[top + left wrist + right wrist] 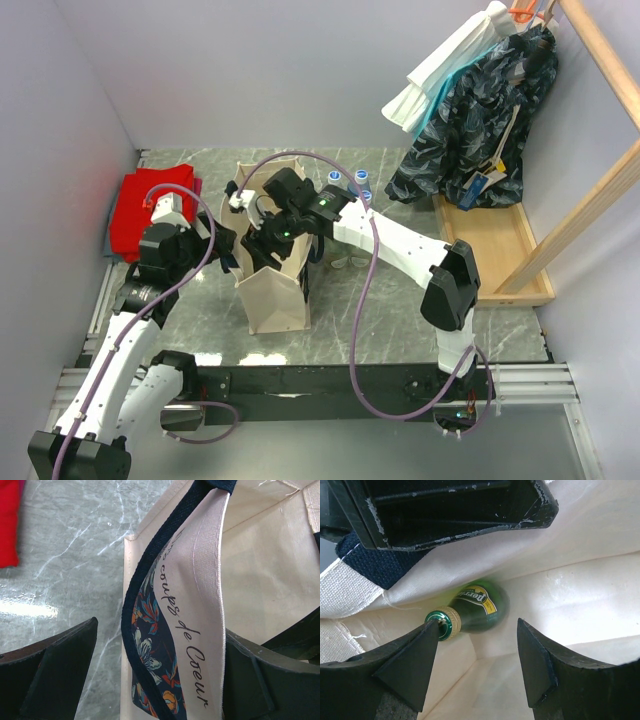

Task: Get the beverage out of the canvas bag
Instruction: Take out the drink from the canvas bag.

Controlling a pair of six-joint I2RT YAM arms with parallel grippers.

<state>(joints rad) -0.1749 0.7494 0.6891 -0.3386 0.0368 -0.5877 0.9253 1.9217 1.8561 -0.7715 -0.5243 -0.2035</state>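
A grey marbled table (pixel 400 330) stands between pale lilac walls (pixel 250 70). One green glass bottle (pixel 475 607), with a yellow label and a gold-banded green cap, sits deep inside the one tall beige canvas bag (pixel 275 300). Its cap end points toward the opening and its body rests against a fabric wall. The bag stands upright near the table's middle, and two dark navy strap handles (pixel 150 580) show on it.

The right gripper (pixel 477 630) is down inside the bag, above the bottle. Its two black fingers are apart and hold nothing, and one fingertip is just beside the cap. The right arm reaches in from the right, elbow bent, wrist tipped down over the opening.

The left gripper (pixel 160 630) straddles the bag's left wall and its strap. Its jaws are apart, with a gap between the outer finger and the fabric. The left arm rises from its base and bends in toward the bag.

To the right of the bag are clear bottles (pixel 360 178); three blue caps show. One red folded cloth (pixel 150 205) lies at far left. At far right a wooden rack (pixel 590 200) holds one white garment (pixel 450 70) and one dark patterned garment (pixel 480 130).
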